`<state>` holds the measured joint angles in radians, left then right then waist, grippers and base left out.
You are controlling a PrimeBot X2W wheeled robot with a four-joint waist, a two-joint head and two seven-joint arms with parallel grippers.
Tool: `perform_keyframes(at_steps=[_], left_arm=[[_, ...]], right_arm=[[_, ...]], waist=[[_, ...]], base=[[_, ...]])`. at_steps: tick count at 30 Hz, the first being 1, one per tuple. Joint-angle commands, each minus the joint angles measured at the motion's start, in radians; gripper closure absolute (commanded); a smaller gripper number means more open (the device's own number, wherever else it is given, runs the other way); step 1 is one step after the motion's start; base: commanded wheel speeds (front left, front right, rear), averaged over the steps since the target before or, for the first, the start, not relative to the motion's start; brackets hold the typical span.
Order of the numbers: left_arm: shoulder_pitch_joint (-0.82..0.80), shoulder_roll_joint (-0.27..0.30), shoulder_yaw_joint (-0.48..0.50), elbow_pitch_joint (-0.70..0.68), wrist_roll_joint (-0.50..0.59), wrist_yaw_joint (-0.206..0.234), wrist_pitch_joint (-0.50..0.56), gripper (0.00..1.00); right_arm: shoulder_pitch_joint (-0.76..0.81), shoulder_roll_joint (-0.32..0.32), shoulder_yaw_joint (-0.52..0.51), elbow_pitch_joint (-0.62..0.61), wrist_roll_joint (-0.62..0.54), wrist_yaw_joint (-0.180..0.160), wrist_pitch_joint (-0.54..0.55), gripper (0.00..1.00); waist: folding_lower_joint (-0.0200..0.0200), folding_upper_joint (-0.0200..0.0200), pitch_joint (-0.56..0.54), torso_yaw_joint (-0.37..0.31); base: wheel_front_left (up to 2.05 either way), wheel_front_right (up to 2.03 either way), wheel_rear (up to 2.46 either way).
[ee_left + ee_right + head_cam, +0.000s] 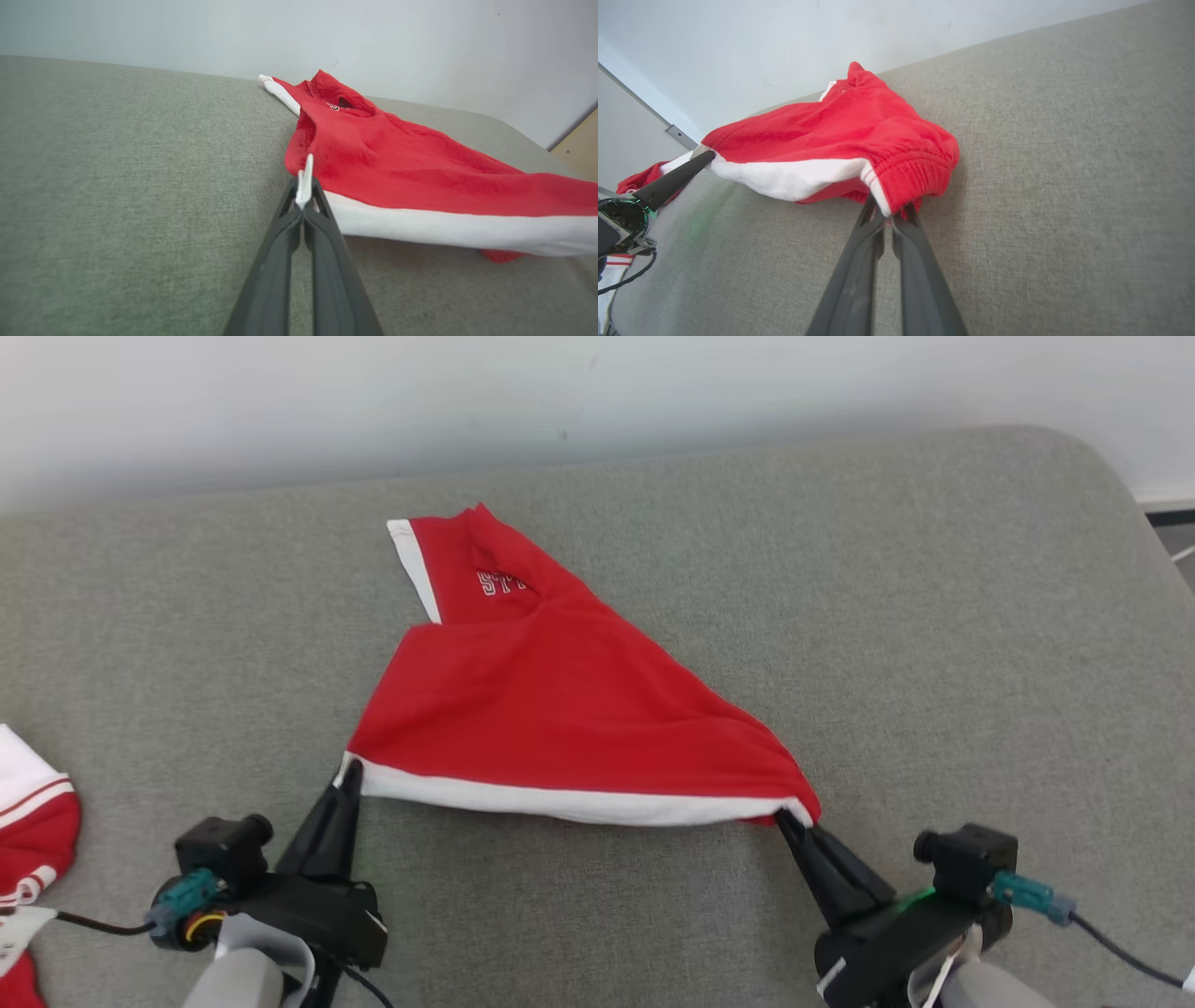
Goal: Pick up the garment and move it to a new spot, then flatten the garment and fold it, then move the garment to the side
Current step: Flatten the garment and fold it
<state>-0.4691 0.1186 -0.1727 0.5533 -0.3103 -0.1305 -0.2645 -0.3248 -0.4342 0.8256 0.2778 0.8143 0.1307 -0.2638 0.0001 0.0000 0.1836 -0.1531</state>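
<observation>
the red garment (pixel 551 709) is spread on the grey cushion (pixel 934 616), its white hem corners pinched by the left gripper (pixel 347 775) and right gripper (pixel 794 817) (both clamped tight). soft, light, limp cloth is judged; corners are best held.

Soft cloth on coarse weave.
The red cloth garment with a white band (pixel 560 709), at the tips of the long dark fingers (pixel 275 261), looks soft and matt; the fingers are perhaps matt plastic. Under them the grey upholstered surface (pixel 840 616) is rough woven fabric; beyond, the pale wall (pixel 280 392) is smooth.
</observation>
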Motion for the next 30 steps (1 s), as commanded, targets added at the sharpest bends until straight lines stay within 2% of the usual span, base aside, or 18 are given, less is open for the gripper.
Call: perform_keyframes(at_steps=[1, 7, 13, 19, 25, 30], left_arm=[[0.014, 0.014, 0.014, -0.023, -0.011, 0.000, 0.000, 1.00], [-0.089, 0.075, 0.009, -0.043, -0.025, 0.000, -0.001, 1.00], [-0.265, 0.166, -0.091, 0.035, -0.055, 0.000, -0.001, 1.00], [-0.455, 0.228, -0.180, 0.107, -0.079, 0.000, -0.001, 1.00], [-0.597, 0.252, -0.236, 0.161, -0.087, 0.000, 0.000, 1.00], [-0.724, 0.260, -0.257, 0.192, -0.079, 0.000, 0.000, 1.00]], right_arm=[[-0.021, 0.005, -0.011, -0.025, 0.006, 0.000, 0.000, 1.00], [-0.129, -0.023, 0.040, -0.065, 0.051, 0.000, 0.000, 1.00], [-0.314, -0.066, 0.130, -0.081, 0.156, 0.000, 0.000, 1.00], [-0.514, -0.098, 0.146, -0.088, 0.247, 0.000, -0.001, 1.00], [-0.700, -0.122, 0.193, -0.042, 0.299, 0.000, -0.001, 1.00], [-0.866, -0.122, 0.244, 0.027, 0.333, 0.000, -0.001, 1.00]], waist=[[-0.0001, 0.0000, -0.036, 0.022], [-0.0001, 0.0000, -0.089, 0.058], [-0.0001, 0.0000, -0.114, 0.087], [-0.0001, 0.0000, -0.119, 0.102], [-0.0001, 0.0000, -0.100, 0.108], [-0.0001, 0.0000, -0.040, 0.116]], base=[[0.00, 0.00, 0.00], [0.00, 0.00, 0.00], [0.00, 0.00, 0.00], [0.00, 0.00, 0.00], [0.00, 0.00, 0.00], [0.00, 0.00, 0.00]])
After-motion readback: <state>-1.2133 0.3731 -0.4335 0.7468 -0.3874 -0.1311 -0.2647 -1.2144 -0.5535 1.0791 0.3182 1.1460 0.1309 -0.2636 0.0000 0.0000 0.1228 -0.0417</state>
